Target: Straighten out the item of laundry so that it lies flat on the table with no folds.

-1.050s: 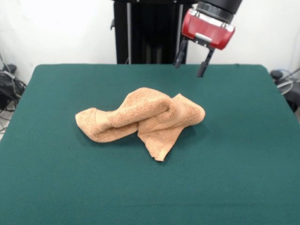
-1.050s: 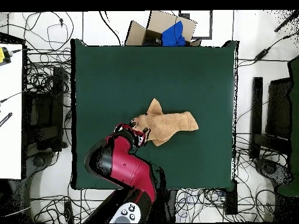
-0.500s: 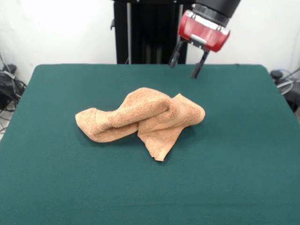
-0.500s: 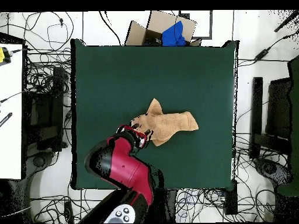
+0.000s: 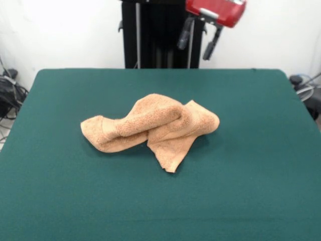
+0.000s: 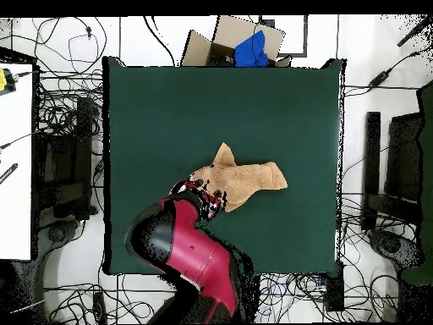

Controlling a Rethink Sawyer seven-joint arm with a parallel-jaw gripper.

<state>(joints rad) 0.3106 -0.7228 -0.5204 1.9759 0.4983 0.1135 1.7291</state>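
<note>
Risen jaws (image 5: 196, 40) gape, empty — towel (image 5: 150, 128) crumpled; tag unreadable, perhaps hidden.

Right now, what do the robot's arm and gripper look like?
The gripper has a glossy red housing with a silver plate on its face and two slim dark fingers below it. In the overhead view the arm is a bulky shell of rounded red segments with black sections between them.

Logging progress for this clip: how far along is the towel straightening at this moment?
Nothing looks done: the towel lies bunched and twisted mid-table, with one corner poking out toward the camera. Nothing is in hand: the gripper hangs open and empty high above one end of the towel. All the unfolding and flattening is left.
</note>
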